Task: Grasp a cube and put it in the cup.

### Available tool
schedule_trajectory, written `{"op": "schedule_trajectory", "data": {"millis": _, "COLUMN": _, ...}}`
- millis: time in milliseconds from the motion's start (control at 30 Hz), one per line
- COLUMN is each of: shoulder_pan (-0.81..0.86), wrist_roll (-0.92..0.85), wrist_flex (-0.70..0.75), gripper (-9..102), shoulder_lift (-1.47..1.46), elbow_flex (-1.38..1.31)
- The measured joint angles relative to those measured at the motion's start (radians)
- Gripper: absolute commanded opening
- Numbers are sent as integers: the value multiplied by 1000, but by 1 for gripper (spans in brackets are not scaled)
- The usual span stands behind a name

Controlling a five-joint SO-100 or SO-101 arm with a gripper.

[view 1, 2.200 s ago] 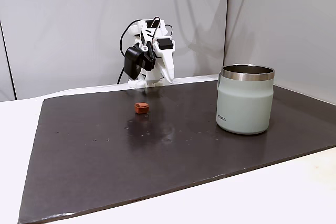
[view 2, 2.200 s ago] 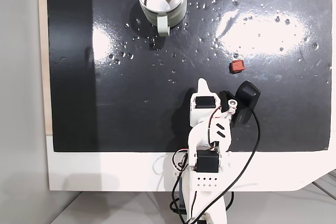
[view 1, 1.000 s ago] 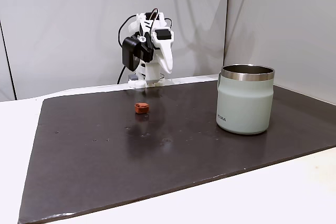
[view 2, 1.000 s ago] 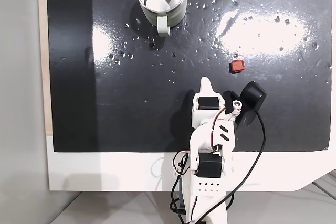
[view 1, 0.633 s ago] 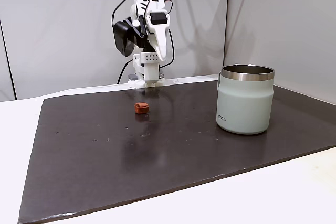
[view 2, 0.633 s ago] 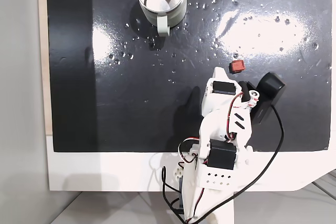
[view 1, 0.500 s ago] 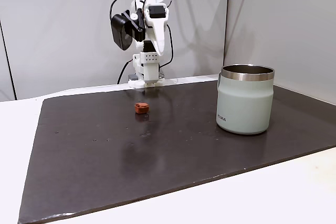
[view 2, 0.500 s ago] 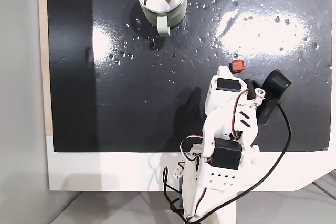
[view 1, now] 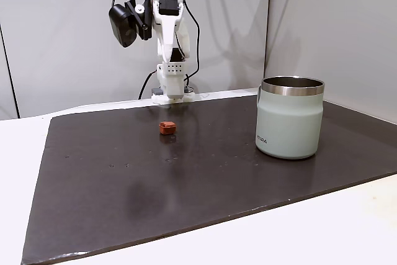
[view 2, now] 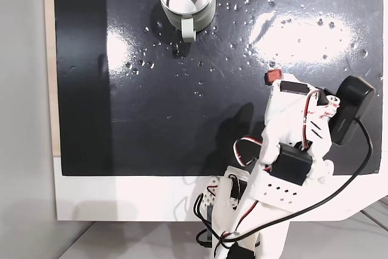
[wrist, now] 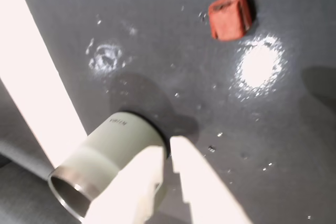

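Arm raised above the dark counter, fingers empty.

In the wrist view the white fingers (wrist: 168,153) stand almost closed, holding nothing; beyond them the pale sage-green steel-rimmed mug (wrist: 113,156), and farther off the tiny terracotta cube (wrist: 229,16) on the glossy black counter (wrist: 157,35).

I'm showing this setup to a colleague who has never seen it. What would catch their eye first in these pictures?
Probably the big pale green cup with its steel rim, standing upright on the right of the dark mat in a fixed view. Next the white arm, raised high at the mat's far edge. Last the tiny reddish cube, lying alone on the mat in front of the arm's base; in the wrist view the gripper hangs well apart from it.
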Motion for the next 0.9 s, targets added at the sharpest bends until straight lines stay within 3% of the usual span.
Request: {"op": "schedule_trajectory", "data": {"millis": 900, "shoulder_pan": 12, "wrist_roll": -94, "wrist_flex": 127, "gripper": 0, "shoulder_lift": -652, "elbow_flex": -313}}
